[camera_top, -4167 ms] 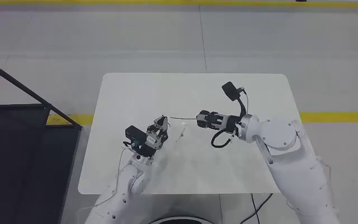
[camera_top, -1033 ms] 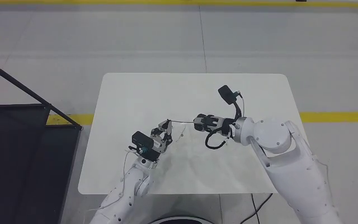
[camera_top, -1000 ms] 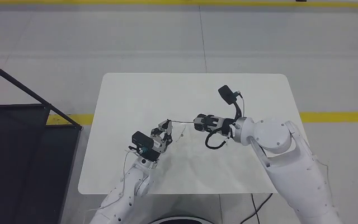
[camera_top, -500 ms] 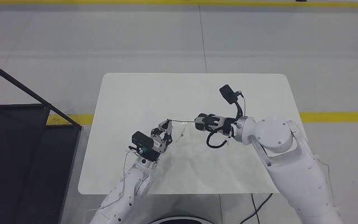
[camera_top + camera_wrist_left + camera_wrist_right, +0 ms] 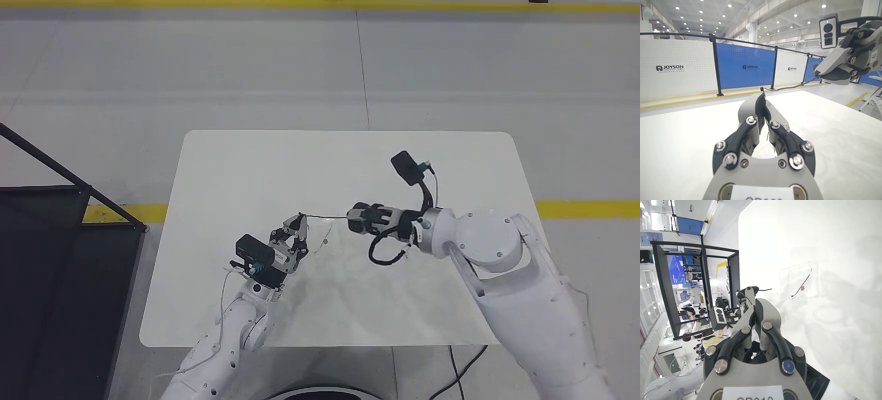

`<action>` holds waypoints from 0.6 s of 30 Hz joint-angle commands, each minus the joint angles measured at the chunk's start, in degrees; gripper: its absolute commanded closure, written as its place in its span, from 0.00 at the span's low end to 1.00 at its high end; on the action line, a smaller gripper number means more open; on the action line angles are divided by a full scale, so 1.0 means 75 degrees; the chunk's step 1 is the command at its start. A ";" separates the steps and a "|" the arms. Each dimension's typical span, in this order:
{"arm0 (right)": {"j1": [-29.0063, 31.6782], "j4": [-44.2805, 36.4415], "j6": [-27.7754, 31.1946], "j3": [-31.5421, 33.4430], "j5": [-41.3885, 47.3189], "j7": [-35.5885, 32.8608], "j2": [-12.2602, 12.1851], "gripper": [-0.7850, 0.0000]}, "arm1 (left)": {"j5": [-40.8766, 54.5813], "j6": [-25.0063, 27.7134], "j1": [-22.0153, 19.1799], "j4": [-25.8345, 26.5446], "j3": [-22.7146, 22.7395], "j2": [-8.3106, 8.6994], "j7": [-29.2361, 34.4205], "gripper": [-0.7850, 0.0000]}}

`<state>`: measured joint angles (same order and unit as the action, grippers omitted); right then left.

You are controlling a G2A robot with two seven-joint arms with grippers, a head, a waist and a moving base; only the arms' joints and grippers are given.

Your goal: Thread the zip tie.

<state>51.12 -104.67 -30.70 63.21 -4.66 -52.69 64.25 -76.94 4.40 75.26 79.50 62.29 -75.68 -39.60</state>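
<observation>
A thin black zip tie (image 5: 325,217) hangs in the air between my two grippers, above the middle of the white table (image 5: 450,290). My left gripper (image 5: 295,228) is shut on its head end. In the left wrist view the small square head (image 5: 762,88) sticks up just past the closed fingertips (image 5: 755,102). My right gripper (image 5: 351,217) is shut on the strap (image 5: 795,86), which runs across to the head. The right gripper (image 5: 755,308) faces the left gripper (image 5: 747,291) at close range.
A clear plastic box (image 5: 798,281) with another black zip tie inside stands on the table just below the two grippers, faintly visible as the box (image 5: 324,238). A black frame (image 5: 60,250) stands off the table's left side. The table's right and far parts are bare.
Since 4.2 s ago the left gripper has turned and shifted toward the strap, and the right gripper has come slightly left. Over the last second almost nothing has moved.
</observation>
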 commanded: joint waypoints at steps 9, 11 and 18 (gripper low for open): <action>-0.0103 0.0078 -0.0074 -0.0122 0.0018 0.0035 0.0007 1.00 | 0.0000 0.0000 0.0000 0.0000 0.0000 0.0000 0.0000 1.00; -0.0110 0.0088 -0.0077 -0.0127 0.0046 0.0057 0.0008 1.00 | 0.0000 0.0000 0.0000 0.0000 0.0000 0.0000 0.0000 1.00; -0.0121 0.0089 -0.0098 -0.0137 0.0088 0.0109 0.0003 1.00 | 0.0000 0.0000 0.0000 0.0000 0.0000 0.0000 0.0000 1.00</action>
<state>50.22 -103.97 -31.48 62.16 -4.11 -51.93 64.27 -76.94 4.40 75.26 79.50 62.29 -75.68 -39.60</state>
